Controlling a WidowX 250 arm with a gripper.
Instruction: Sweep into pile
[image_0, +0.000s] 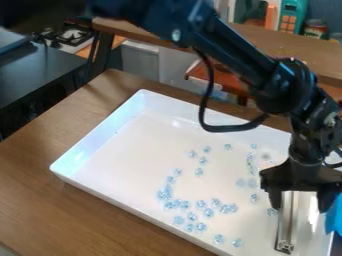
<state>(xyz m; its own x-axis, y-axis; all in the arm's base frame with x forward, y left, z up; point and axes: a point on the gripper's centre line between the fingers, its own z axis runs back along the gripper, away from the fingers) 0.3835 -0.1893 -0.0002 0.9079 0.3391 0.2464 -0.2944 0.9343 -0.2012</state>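
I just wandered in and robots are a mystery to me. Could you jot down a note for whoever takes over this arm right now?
Claw: open, at the tray's right side in the camera view, above a narrow metallic strip.
Pieces: small pale-blue bits lie scattered in the white tray, thickest left of the claw. A blue object is at the view's right edge; I can't tell what it is.
Done: no single pile, only loose clumps.
Left: bring the clumps and stragglers together.
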